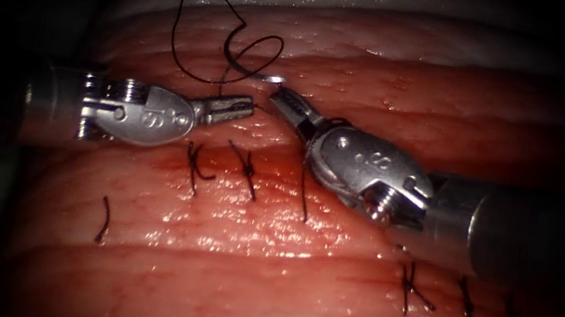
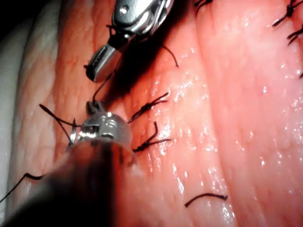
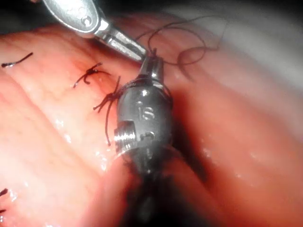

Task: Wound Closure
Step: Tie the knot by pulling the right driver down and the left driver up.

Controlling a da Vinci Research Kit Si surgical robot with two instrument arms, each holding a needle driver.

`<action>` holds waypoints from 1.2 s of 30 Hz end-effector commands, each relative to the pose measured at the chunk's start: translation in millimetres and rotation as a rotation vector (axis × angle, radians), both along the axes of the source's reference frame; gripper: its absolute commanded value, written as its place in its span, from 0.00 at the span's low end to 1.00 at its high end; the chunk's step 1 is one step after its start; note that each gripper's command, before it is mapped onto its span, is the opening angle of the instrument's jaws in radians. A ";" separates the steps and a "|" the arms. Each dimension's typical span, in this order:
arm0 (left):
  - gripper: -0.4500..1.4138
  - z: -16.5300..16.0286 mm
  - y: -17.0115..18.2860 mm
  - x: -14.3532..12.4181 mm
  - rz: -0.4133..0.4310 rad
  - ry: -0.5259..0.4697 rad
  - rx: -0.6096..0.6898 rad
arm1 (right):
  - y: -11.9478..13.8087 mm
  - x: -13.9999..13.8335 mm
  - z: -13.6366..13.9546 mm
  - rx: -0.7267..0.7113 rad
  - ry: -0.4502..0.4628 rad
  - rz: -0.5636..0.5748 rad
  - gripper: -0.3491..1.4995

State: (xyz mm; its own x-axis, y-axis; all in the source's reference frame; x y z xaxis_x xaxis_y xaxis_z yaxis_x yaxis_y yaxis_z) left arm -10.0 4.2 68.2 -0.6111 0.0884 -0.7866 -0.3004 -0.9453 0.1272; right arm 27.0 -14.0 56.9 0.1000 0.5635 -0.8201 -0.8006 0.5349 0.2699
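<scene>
While the right arm's silver needle driver (image 1: 284, 100) is sitting near the shiny end of the loose curved steel needle (image 1: 254, 77) above the glistening red tissue (image 1: 220, 262), the left arm's silver needle driver (image 1: 241, 107) is sitting closed just below it, seemingly holding the black thread. Doing this well is probably depending on keeping the loose part of the black thread (image 1: 198, 24), looping toward the tissue's far edge, clear of both tools.

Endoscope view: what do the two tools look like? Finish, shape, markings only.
Both match. The left tool and right tool each have slim bright-metal jaws on a rounded, teardrop-shaped silver wrist housing stamped with an "S"-like mark, with a ribbed, threaded-looking metal part behind it. Each sits on a dark, round shaft. No cables or sleeves visible.
</scene>
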 end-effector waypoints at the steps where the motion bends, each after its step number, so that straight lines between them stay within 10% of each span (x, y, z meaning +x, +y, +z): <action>1: 0.00 1.1 1.2 -0.3 -0.001 0.000 0.006 | -1.1 0.1 0.4 -0.004 0.000 -0.003 0.00; 18: 0.00 9.1 15.8 -0.1 -0.087 0.010 0.065 | -9.8 -1.8 -3.6 0.088 -0.021 -0.029 0.00; 36: 0.00 12.1 25.0 0.1 -0.171 -0.035 -0.012 | -11.1 -1.8 -4.5 0.112 -0.049 -0.048 0.00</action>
State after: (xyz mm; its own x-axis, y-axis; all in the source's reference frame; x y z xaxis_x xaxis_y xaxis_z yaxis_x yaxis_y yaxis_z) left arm -9.4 29.1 80.0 -0.5643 0.1741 -0.8070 -0.4566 -0.8802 0.1294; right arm 24.5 -24.8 51.8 0.1678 0.6438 -0.7465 -0.7885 0.5422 0.2903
